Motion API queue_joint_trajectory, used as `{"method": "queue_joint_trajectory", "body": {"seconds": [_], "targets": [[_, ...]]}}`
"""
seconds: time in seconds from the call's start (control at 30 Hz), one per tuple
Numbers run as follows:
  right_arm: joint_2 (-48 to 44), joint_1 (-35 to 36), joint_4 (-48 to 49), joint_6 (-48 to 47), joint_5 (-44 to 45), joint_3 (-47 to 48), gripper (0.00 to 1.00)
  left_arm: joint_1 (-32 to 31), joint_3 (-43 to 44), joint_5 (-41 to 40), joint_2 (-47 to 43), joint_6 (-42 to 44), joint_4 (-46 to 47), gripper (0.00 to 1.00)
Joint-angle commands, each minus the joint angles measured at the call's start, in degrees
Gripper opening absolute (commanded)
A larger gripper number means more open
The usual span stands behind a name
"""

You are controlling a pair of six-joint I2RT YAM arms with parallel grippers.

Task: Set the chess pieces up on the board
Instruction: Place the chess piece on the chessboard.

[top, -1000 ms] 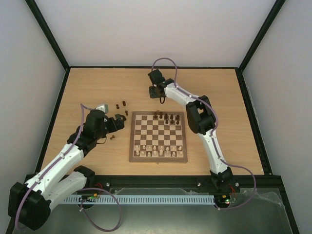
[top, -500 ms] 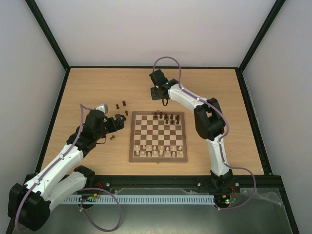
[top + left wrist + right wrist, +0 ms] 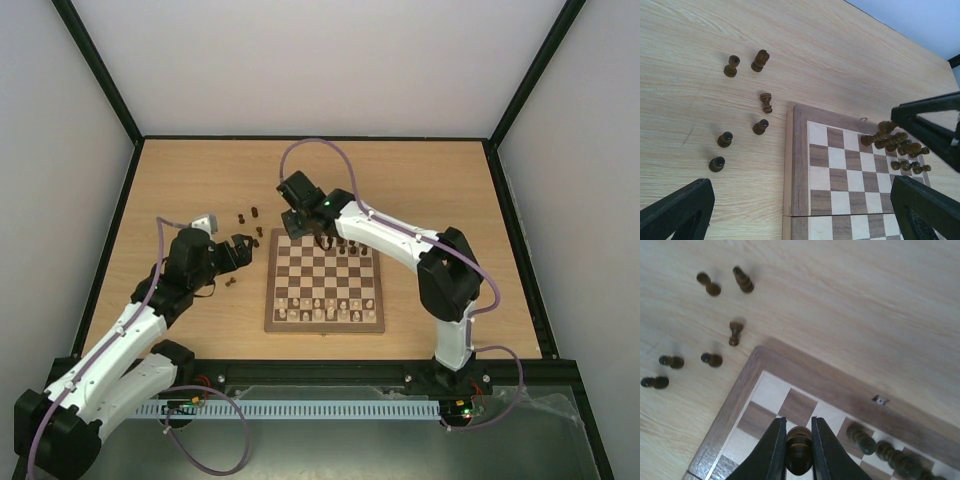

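The board (image 3: 271,290) lies mid-table. My right gripper (image 3: 316,236) hovers over its far left corner, shut on a dark chess piece (image 3: 799,452) that shows between the fingers above the squares near the corner (image 3: 805,375). More dark pieces (image 3: 351,242) stand on the far rows (image 3: 860,438). Several loose dark pieces (image 3: 760,127) lie on the table left of the board (image 3: 800,165), also visible in the right wrist view (image 3: 734,332). My left gripper (image 3: 245,248) is open and holds nothing, over the table just left of the board.
Pale pieces (image 3: 325,310) fill the board's near rows. Two loose dark pieces (image 3: 247,214) sit farther back on the wooden table (image 3: 180,180), one lies near the left gripper (image 3: 232,281). Black frame rails and white walls bound the table.
The right arm swung from behind the board toward the near left and now holds its piece over the board's far left corner. The left arm barely shifted.
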Motion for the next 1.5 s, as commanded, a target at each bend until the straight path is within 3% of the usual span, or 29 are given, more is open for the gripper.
{"method": "queue_joint_trajectory", "body": {"seconds": [0.0,0.5,1.47], "targets": [[2.17,1.60,-4.04,1.70,1.75,-0.91,0.08,-0.31,-0.59,-0.54,-1.17,-0.40,-1.65,1.00],[2.71,1.80,0.92,5.55,4.07,-7.49,0.09,-0.31,-0.70,-0.74,-1.64,-0.38,-2.46,0.99],[6.76,0.59,5.55,6.78,8.21,-6.71,0.09,-0.31,-1.05,-0.91,-2.03,-0.39,-2.56,0.99]]}}
